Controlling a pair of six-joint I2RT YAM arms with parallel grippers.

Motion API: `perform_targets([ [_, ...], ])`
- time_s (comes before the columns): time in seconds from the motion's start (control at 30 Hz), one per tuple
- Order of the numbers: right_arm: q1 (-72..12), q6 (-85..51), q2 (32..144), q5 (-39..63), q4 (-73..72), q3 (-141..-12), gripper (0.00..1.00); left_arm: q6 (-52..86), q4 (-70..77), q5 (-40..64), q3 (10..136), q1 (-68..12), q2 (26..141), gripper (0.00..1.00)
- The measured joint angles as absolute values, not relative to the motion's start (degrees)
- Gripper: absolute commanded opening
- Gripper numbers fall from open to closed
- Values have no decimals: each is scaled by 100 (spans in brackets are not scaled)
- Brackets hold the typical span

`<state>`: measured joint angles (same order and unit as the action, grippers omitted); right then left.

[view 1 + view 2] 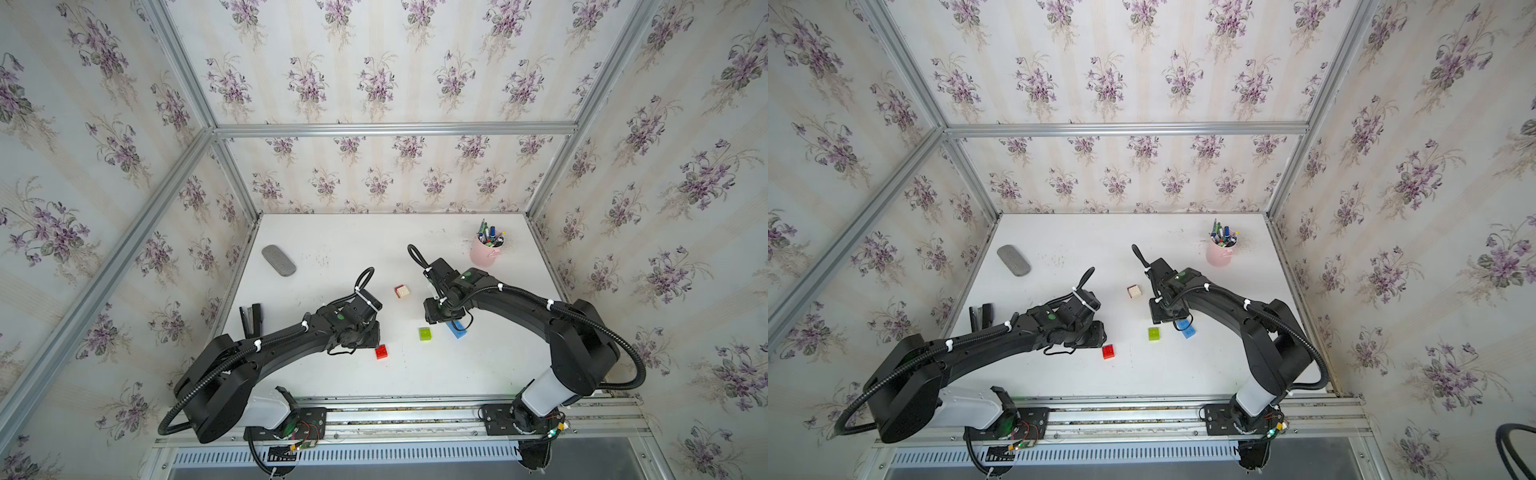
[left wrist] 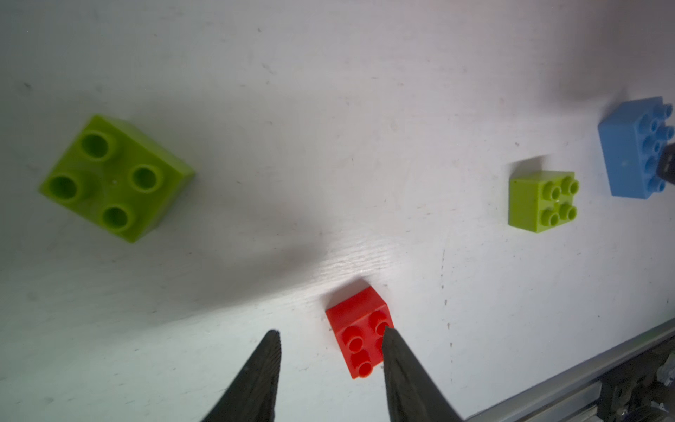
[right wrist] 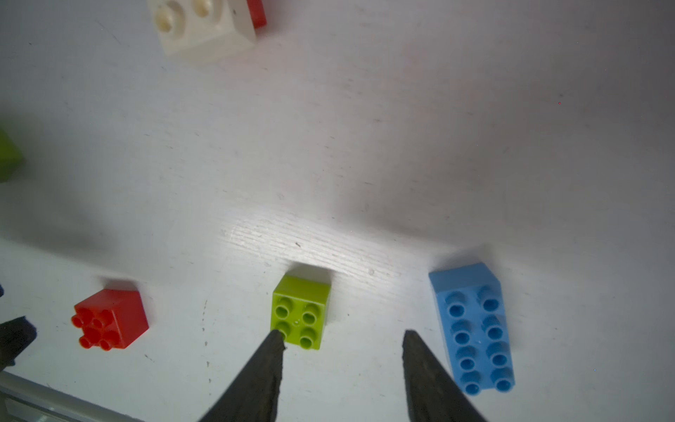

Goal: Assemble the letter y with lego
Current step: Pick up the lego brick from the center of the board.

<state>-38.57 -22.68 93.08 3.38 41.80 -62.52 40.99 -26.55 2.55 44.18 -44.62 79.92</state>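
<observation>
Six lego bricks [image 1: 424, 333] lie on the worktop [image 1: 332, 249]. Blue brick [image 3: 475, 329], studs up, long axis diagonal, just beside right pincer [image 3: 344, 332]. Left pincer [image 2: 331, 330] by red brick [image 2: 359, 329]. Both about half open, empty.

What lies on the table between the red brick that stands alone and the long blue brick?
A lime green brick, apart from both the red brick and the blue brick; the right wrist view shows it best.
</observation>
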Motion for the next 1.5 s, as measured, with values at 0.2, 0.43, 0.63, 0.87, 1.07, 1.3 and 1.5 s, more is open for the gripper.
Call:
perform_targets([
  [0.2,-4075,-2397,9360,589,4029,-6112,56,4095,-2696,270,4482,-4591,8302,49],
  [0.43,-4272,-2508,9539,751,4016,-6027,56,4095,-2698,161,4504,-4615,8335,49],
  [0.63,-4320,-2600,9762,746,4003,-6020,53,4097,-2707,108,4504,-4615,8326,50],
  [0.87,-4375,-2698,9942,746,3927,-6073,44,4097,-2700,86,4504,-4615,8278,50],
  [1.07,-4386,-2700,9990,731,3935,-6075,38,4097,-2698,60,4480,-4615,8278,50],
  [1.3,-4386,-2694,9979,703,3946,-6128,33,4097,-2694,47,4480,-4615,8283,50],
  [1.5,-4274,-2676,9695,491,3994,-6184,32,4053,-2694,47,4567,-4615,8300,51],
])
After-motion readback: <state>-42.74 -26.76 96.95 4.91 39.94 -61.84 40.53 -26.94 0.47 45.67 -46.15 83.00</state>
